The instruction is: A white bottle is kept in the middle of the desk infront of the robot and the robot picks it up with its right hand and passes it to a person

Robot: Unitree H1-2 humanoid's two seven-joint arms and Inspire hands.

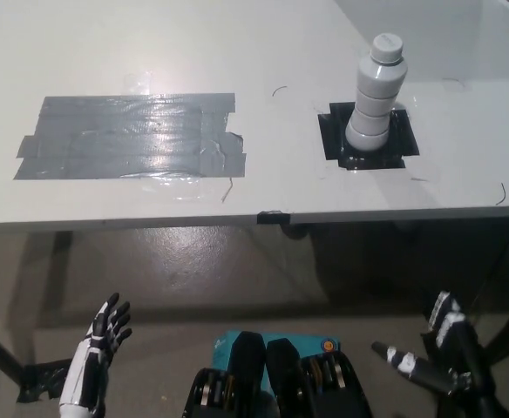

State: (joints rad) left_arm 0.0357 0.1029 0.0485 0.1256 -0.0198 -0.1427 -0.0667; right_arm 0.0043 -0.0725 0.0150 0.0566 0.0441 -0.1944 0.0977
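Note:
A white ribbed bottle (376, 93) with a screw cap stands upright on a black tape square (369, 138) at the right of the white desk (263, 187). My black right hand (442, 348) hangs below the desk's front edge at the bottom right, fingers spread and holding nothing, well short of the bottle. At the bottom left rests my white left hand (98, 348), also below the desk, its dark-tipped fingers apart and empty.
A large patch of grey tape (132, 135) covers the left part of the desk. The desk's front edge (272, 218) runs across the picture's middle, with dark desk legs and floor beneath. A shadow falls on the desk at the top right.

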